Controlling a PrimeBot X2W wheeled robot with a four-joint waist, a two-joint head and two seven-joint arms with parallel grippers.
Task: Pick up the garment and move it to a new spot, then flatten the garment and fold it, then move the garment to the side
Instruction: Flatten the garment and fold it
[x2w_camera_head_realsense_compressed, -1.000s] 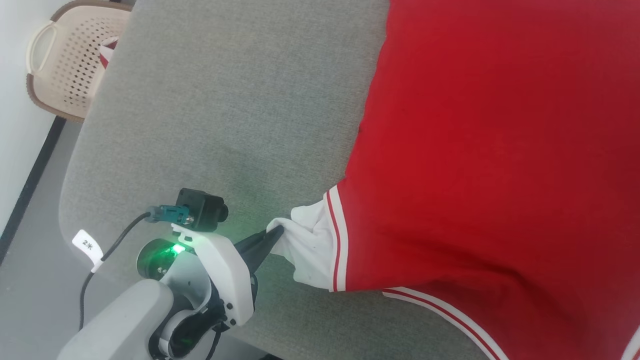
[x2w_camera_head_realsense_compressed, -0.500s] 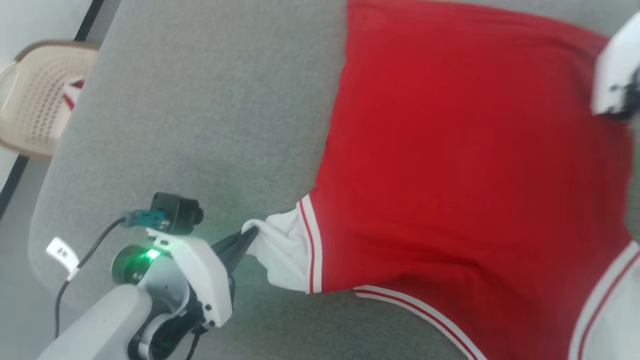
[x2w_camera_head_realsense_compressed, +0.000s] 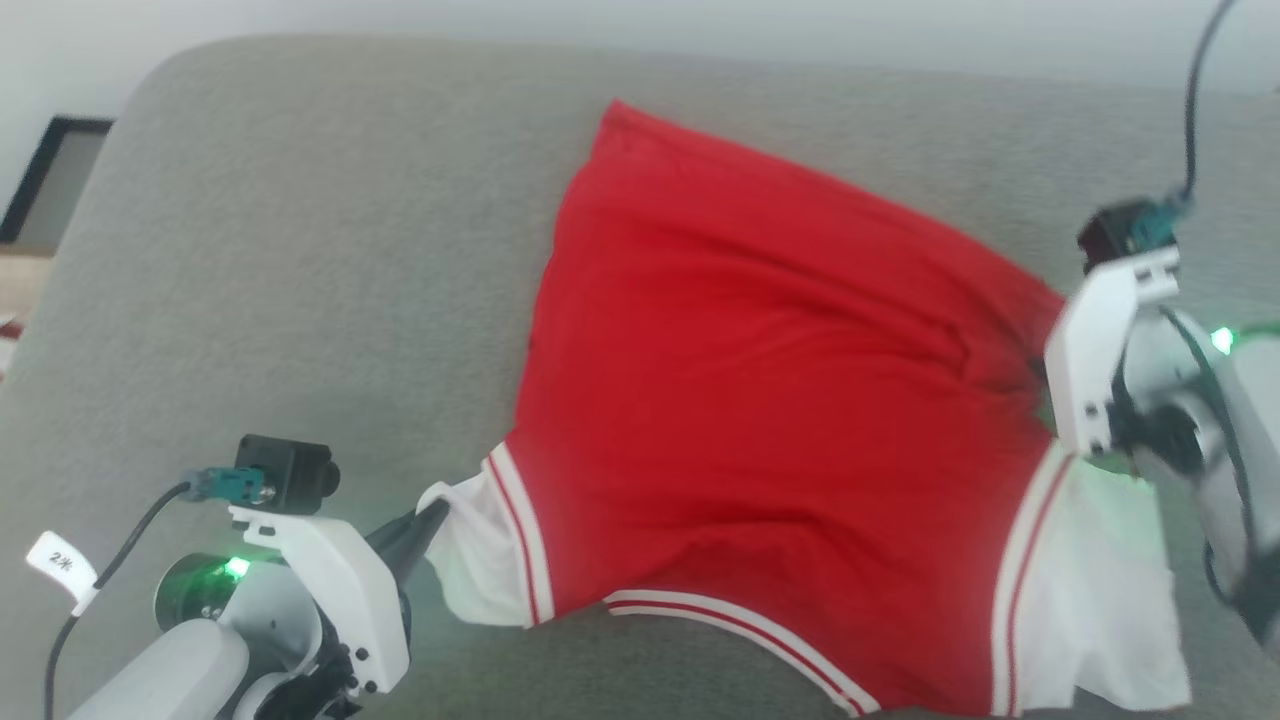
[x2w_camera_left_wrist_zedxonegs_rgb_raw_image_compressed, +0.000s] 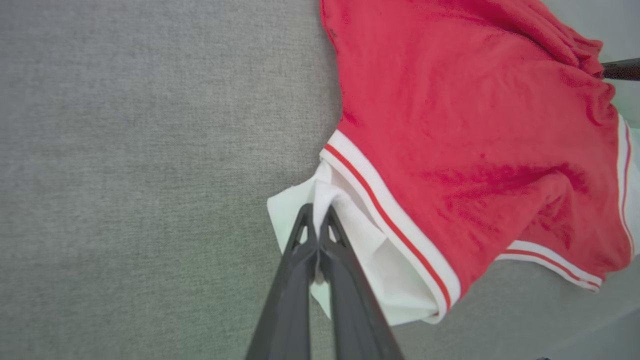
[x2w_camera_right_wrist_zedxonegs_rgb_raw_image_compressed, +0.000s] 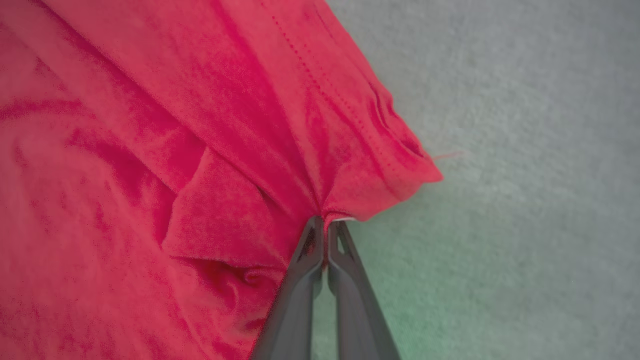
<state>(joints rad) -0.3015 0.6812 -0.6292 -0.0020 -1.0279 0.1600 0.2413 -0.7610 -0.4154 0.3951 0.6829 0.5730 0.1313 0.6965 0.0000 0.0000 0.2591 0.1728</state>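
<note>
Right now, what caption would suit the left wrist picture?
Left gripper pinching the white end panel of the red garment on a grey cushion.

- You see the garment (x2w_camera_head_realsense_compressed: 760, 400), bright red, spread mostly flat across the right half of the grey upholstered surface (x2w_camera_head_realsense_compressed: 300, 250).
- Its near left and near right ends are white panels behind red-and-white striped bands.
- The left panel is bunched; the red right edge puckers into folds.
</note>
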